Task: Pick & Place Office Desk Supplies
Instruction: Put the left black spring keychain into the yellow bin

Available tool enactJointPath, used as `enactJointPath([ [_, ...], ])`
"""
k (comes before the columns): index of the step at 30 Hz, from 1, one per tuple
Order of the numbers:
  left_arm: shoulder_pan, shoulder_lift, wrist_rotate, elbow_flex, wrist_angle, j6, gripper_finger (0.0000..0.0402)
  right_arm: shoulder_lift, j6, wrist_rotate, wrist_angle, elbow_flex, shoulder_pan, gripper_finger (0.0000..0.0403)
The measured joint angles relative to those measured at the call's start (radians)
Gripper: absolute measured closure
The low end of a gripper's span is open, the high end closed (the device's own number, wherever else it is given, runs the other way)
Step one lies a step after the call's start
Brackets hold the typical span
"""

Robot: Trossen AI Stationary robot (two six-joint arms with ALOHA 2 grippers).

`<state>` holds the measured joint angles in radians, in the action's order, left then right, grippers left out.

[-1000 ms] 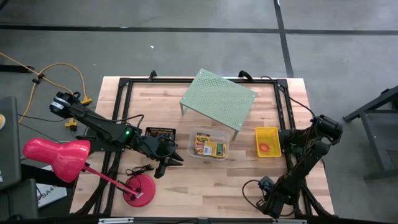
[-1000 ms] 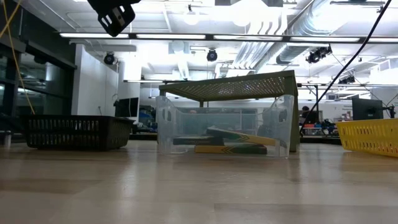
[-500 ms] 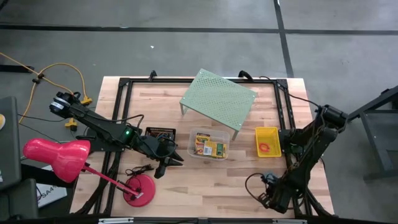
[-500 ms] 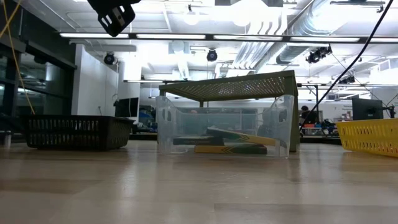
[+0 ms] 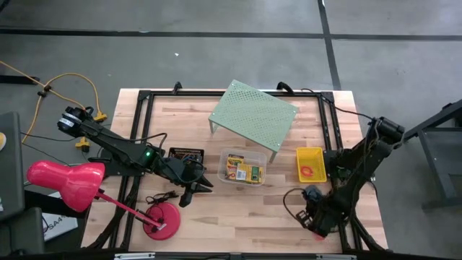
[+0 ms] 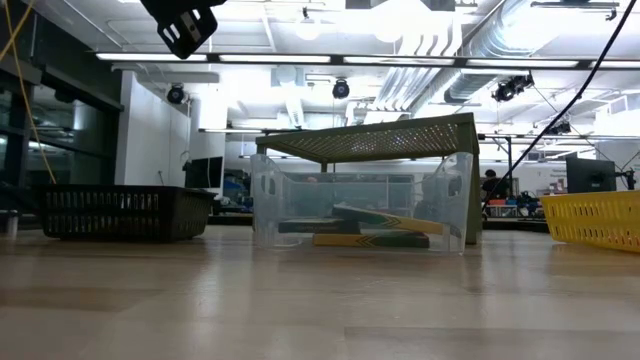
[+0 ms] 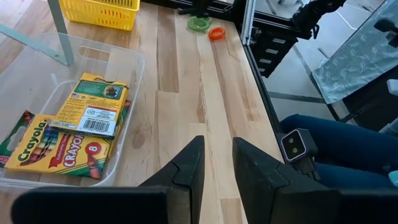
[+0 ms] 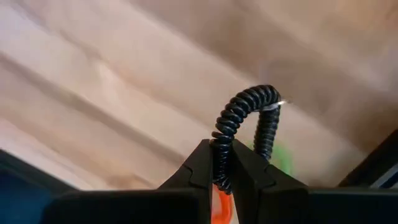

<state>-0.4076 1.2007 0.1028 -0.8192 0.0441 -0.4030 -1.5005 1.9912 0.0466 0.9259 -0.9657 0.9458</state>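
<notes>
While the right gripper (image 5: 315, 230) works low at the lower right of the high view, we see the yellow basket (image 5: 310, 165) right of centre and the clear tub (image 5: 243, 168) at centre; the carry could snag on cables. In the low view the tub (image 6: 360, 212) and basket (image 6: 595, 220) show. The left wrist view shows the left gripper (image 7: 217, 163), jaws slightly parted and empty, near the crayon boxes (image 7: 71, 134). In the right wrist view, the fingers pinch a black coiled ring (image 8: 245, 124), which could slip free.
</notes>
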Motion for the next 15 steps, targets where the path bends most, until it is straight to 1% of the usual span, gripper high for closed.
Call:
enactJointPath([
  [8, 0.0, 0.0, 0.0, 0.0, 0.0, 0.0, 0.0324, 0.107, -0.112, 0.053, 0.212, 0.0, -0.141, 0.0376],
  [15, 0.0, 0.0, 0.0, 0.0, 0.0, 0.0, 0.0324, 0.154, -0.316, 0.068, 0.324, 0.0, -0.312, 0.0374],
])
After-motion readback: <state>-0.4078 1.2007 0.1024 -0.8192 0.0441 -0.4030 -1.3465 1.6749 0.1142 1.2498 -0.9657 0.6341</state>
